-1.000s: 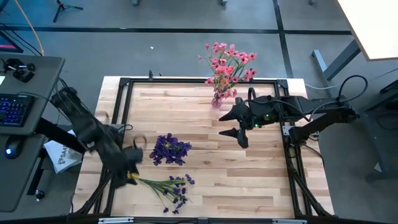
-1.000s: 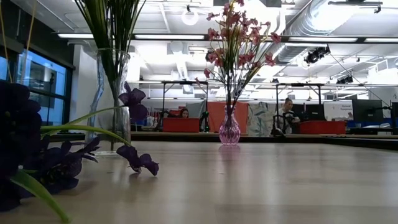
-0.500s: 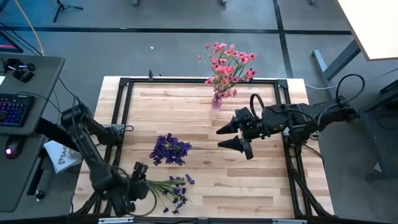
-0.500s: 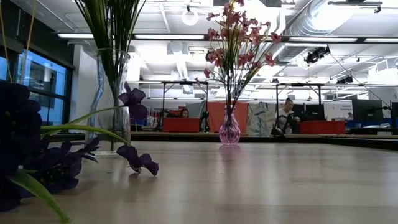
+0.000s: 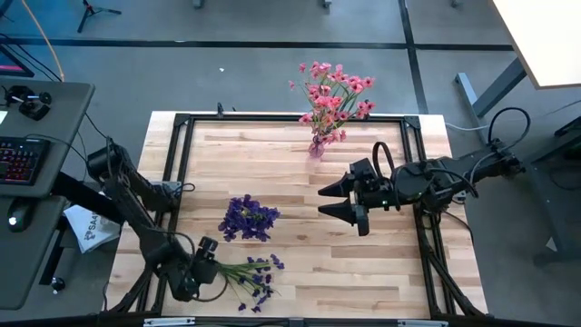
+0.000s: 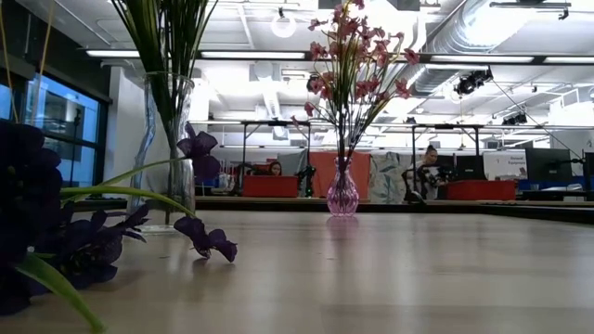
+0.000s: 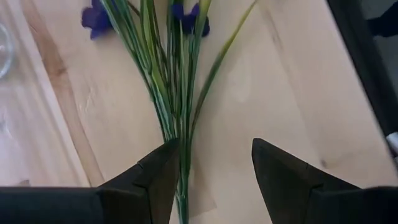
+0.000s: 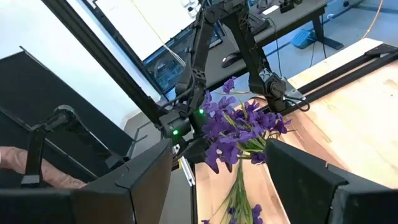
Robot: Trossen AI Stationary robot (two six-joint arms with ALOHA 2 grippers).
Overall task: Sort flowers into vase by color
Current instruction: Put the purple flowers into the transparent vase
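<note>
A sprig of purple flowers (image 5: 252,273) lies flat on the wooden table near its front edge, its green stems (image 7: 178,93) pointing toward the table's left. My left gripper (image 5: 205,265) hangs open over the stem ends, pointing steeply down, one finger on each side of them (image 7: 214,149). More purple flowers stand in a clear glass vase (image 5: 247,218) (image 6: 172,139). Pink flowers fill a pink vase (image 5: 318,145) (image 6: 342,195) at the far edge. My right gripper (image 5: 320,202) is open and raised at mid-right, holding nothing (image 8: 219,152). My left gripper comes from above with its fingers across the stems' free end (image 7: 181,163). The stems run close along the inner edge of one finger (image 7: 163,171). I cannot tell whether that finger touches them. The sprig lies on the table.
A black metal frame (image 5: 182,123) runs round the tabletop. A desk with a keyboard (image 5: 23,159) stands beyond the left edge. The clear vase's base (image 7: 3,43) is close to the lying sprig. People (image 6: 429,172) sit in the room far behind.
My left gripper has come down and toward the table's near edge, rolling as it went, and now stands over the stem ends of the lying sprig. My right gripper has rolled and shifted a little toward the near edge, staying raised. The flowers have not moved.
</note>
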